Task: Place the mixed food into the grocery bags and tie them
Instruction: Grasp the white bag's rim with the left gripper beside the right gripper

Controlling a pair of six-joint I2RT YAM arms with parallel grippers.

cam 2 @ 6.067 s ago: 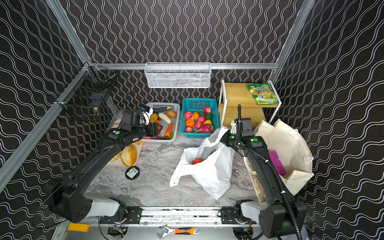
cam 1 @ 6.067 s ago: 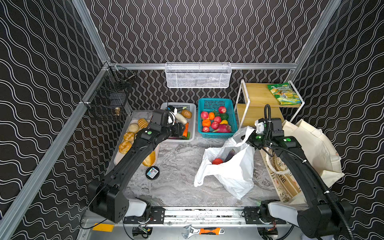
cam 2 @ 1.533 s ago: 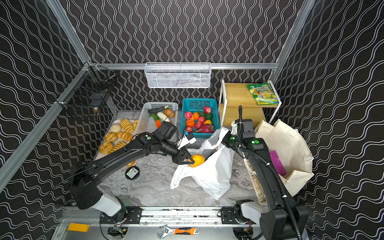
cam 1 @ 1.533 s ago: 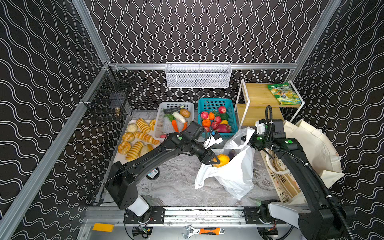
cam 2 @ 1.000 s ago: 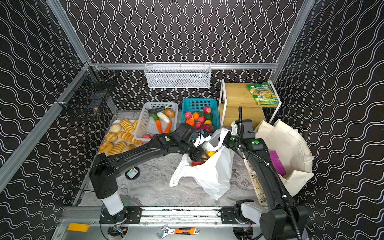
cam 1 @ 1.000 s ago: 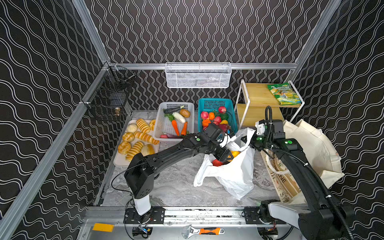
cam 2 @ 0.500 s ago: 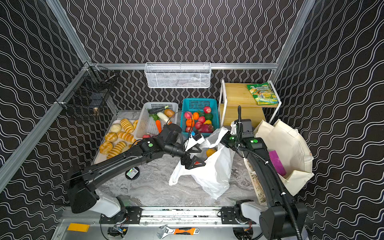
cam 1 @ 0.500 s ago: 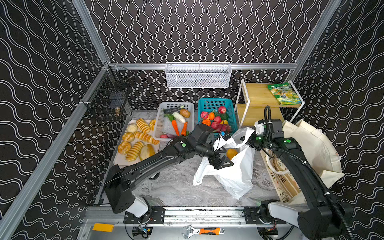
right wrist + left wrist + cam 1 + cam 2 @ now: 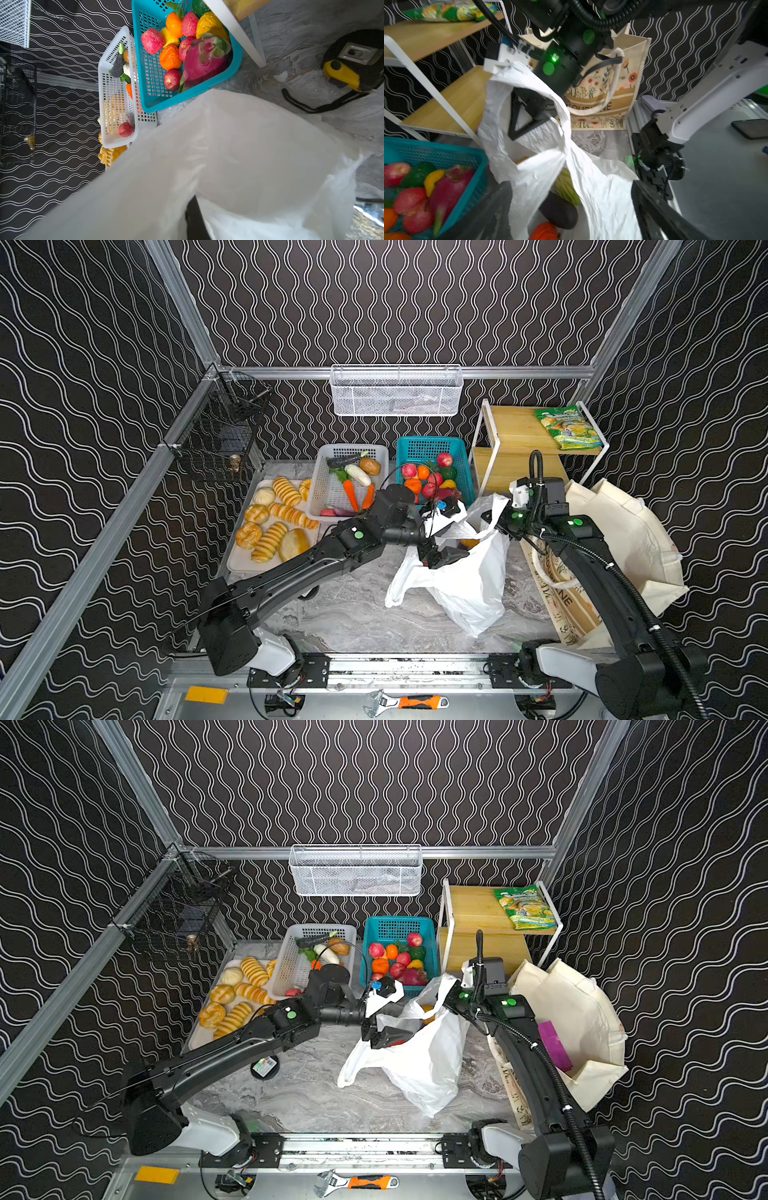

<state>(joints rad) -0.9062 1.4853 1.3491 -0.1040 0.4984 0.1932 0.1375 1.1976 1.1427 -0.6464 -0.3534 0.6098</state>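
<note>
The white plastic grocery bag stands mid-table with its mouth held up. My right gripper is shut on its rim; in the right wrist view the bag hides nearly all of the jaws. At the bag's mouth my left gripper is open and holds nothing. Inside the bag lie a green cabbage, a dark aubergine, a red tomato and an orange-yellow piece. The cream canvas tote stands at the right with a purple packet inside.
At the back stand a teal basket of fruit and a white basket of vegetables. A bread tray lies on the left. A wooden shelf holds a green snack packet. A tape measure lies under it.
My left gripper carried an orange-yellow piece from the left into the bag's mouth, opened and let it drop inside, then drew back a little. The right gripper kept its hold on the bag.
</note>
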